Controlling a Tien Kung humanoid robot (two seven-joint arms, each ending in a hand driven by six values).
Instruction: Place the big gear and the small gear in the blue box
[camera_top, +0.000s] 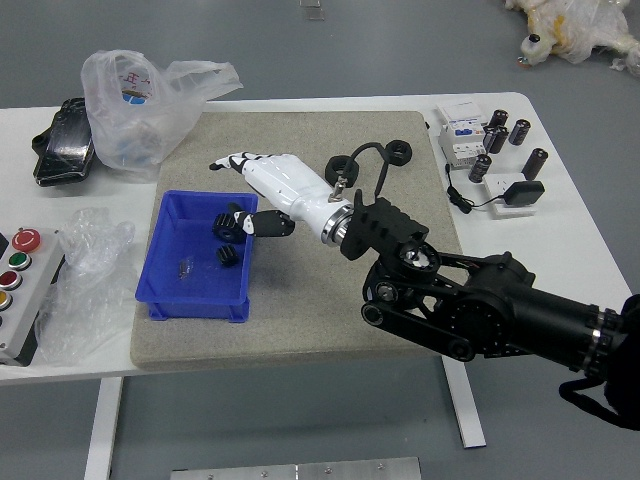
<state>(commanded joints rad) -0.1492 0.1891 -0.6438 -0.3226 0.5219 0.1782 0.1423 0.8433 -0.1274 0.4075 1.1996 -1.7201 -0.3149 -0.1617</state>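
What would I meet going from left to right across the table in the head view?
Button panel → crumpled clear plastic → blue box → nearer black ring → farther black ring → white device → black block.

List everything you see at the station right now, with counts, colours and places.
big gear: 1, black, in the box
small gear: 1, black, in the box, below the big gear in the picture
box: 1, blue, on the mat's left
shiny piece: 1, in the box, too small to identify
rings: 2, black, mat's far right
mat: 1, beige, on the table
table: 1, white
bag: 1, whitish, far left
wrapped item: 1, black, far left
clear wrap: left of the mat
button panel: 1, pale, left edge
cylinders: several, black, far right
devices: at least 2, white, right
adapter: 1, black, right
bundle: 1, yellowish, beyond the table
right hand: 1, white and black, fingers open, over the box's right edge
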